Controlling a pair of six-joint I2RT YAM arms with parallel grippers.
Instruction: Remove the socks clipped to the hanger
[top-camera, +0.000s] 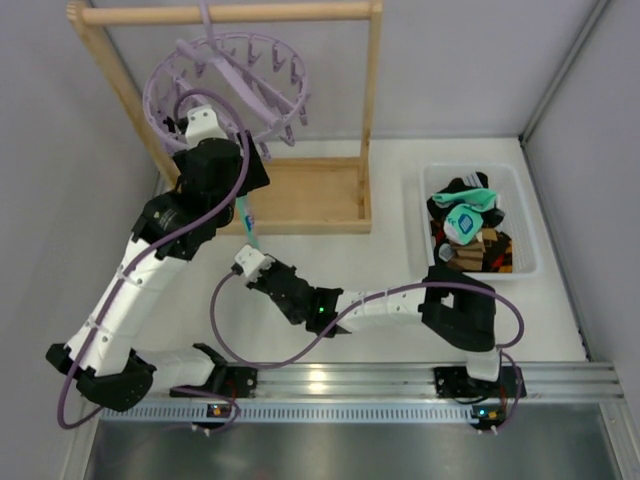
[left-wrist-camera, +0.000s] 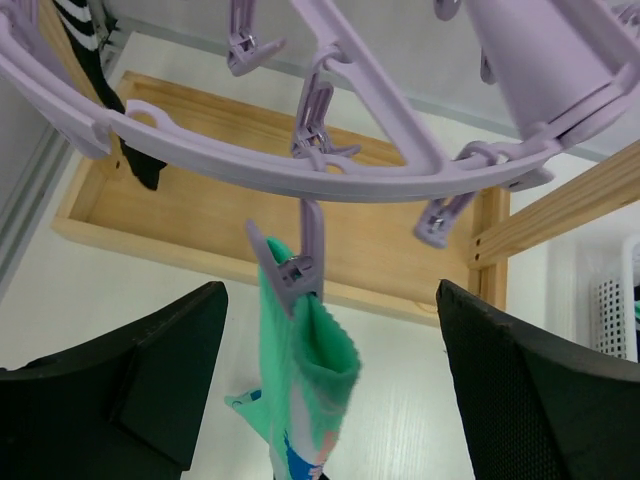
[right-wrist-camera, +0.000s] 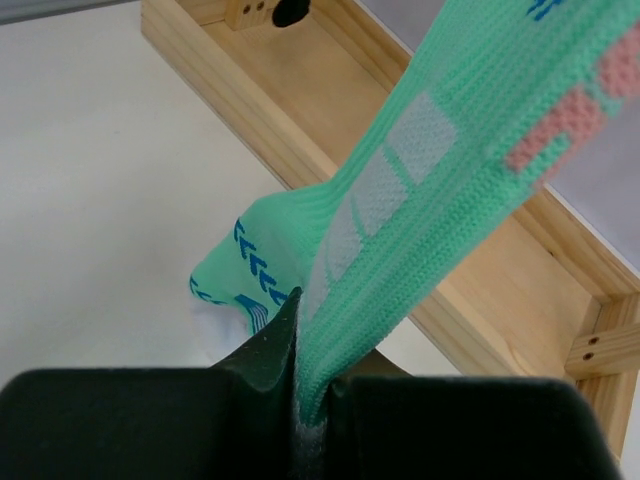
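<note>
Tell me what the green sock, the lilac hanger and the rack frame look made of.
The green sock: knitted fabric, matte; ribbed stitches show. The lilac hanger: probably moulded plastic, smooth with a slight sheen. The rack frame: pale wood, seemingly unfinished; grain and screw holes show.

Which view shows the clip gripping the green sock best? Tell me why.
Left wrist: the clip is close and sharp, pinching the sock cuff. Top external hides it behind the left arm. Right wrist shows only sock, no clip.
</note>
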